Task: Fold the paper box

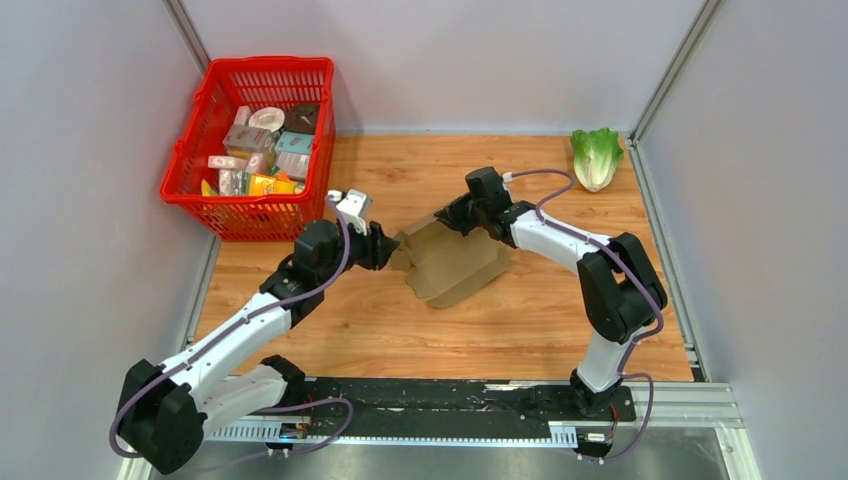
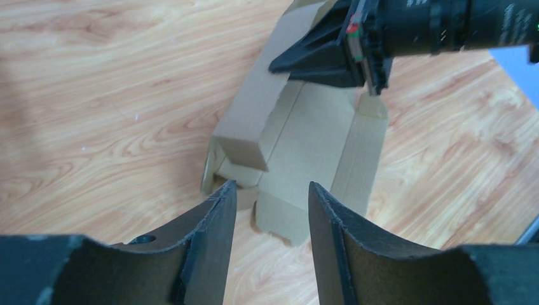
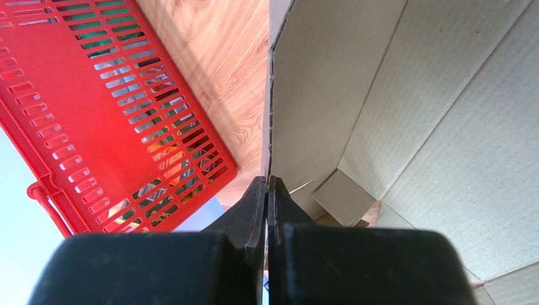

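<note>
We note the paper box [image 1: 455,262] lying part-folded on the wooden table [image 1: 400,330], between the two arms, with one long wall raised. Right gripper [image 3: 267,181]: fingers pressed together, pinching the edge of that wall near its middle. Left gripper [image 2: 272,185]: fingers spread just short of the box's near end, gripping nothing. Red basket [image 1: 250,215] of packages sits far left; lettuce [image 1: 597,157] far right.

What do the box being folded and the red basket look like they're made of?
The paper box: brown corrugated cardboard, matte; fine ribbing shows across its panels. The red basket: probably moulded plastic, slightly glossy, judging by its uniform slotted walls.
</note>
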